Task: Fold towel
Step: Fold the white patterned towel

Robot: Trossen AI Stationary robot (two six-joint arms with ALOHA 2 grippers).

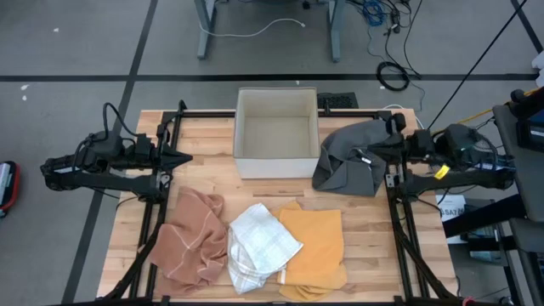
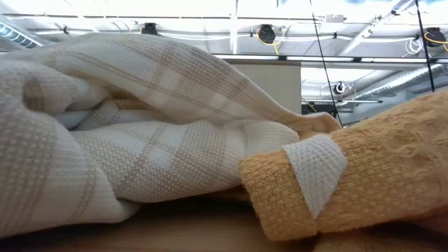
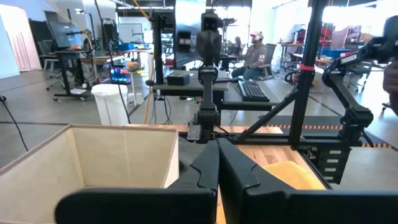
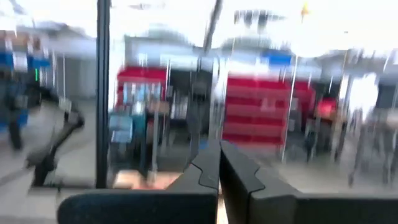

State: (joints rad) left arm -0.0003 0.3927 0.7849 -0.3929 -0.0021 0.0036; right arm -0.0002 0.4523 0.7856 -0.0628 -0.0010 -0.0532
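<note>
1. Left end effector [image 1: 183, 157]: fingers together, holding nothing, at left edge of table [image 1: 204, 123], tip pointing twd the box [image 1: 275, 133].
2. Right end effector [image 1: 367, 156]: fingers together per its wrist view; in the high view its tip sits at the grey towel [image 1: 350, 158], can't tell if cloth is pinched.
3. Grey towel: crumpled heap just right of box, touching its side.
4. Pink towel [image 1: 191, 238]: bunched, front-left of table.
5. White checked towel [image 1: 259, 245]: crumpled, front-centre, betw. pink and orange ones, overlapping orange edge.
6. Orange towel [image 1: 316, 244]: lying fairly flat, front-right of centre; low view shows a white blank tag [image 2: 316, 170] on its hem, no text readable.
7. Box: open-top, cream, back-centre of table.
8. Writing only partly legible, on a white label right of the table.
9. Left wrist view: person seated [image 3: 255, 53] at a desk in room beyond.
</note>
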